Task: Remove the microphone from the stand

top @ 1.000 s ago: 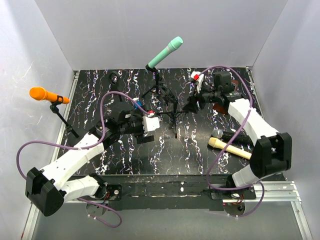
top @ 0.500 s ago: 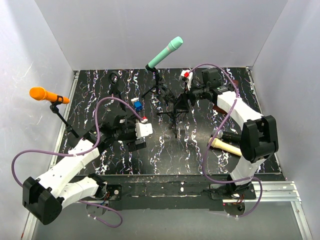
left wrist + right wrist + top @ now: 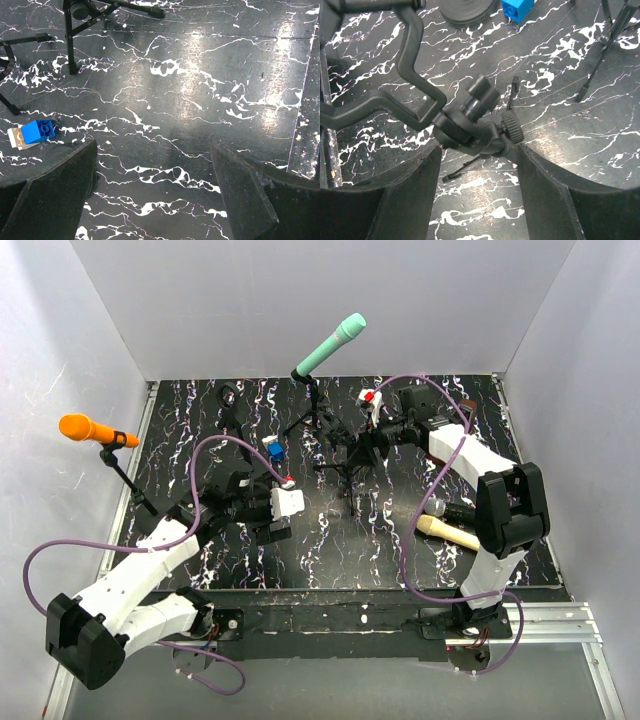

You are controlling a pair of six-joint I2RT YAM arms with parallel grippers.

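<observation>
A teal microphone (image 3: 333,343) sits tilted in the clip of the far stand (image 3: 312,400). At the left, an orange microphone (image 3: 85,427) rests in a second stand (image 3: 125,475). A third black stand (image 3: 347,462) in the middle holds no microphone. My right gripper (image 3: 372,438) (image 3: 479,150) is open, its fingers on either side of that stand's clip joint (image 3: 470,130) and knob (image 3: 512,127). The right finger is close against the knob. My left gripper (image 3: 283,512) (image 3: 154,150) hangs wide open over bare tabletop with nothing between its fingers.
A beige microphone (image 3: 445,532) and a dark one with a silver head (image 3: 440,508) lie on the table at the right. A blue brick (image 3: 272,451) (image 3: 36,131) (image 3: 517,7) lies near the middle stand's legs (image 3: 70,45). White walls enclose the table.
My right arm has moved slightly left and down until its fingers straddle the middle stand's clip joint. My left arm has drawn back a little toward the near left.
</observation>
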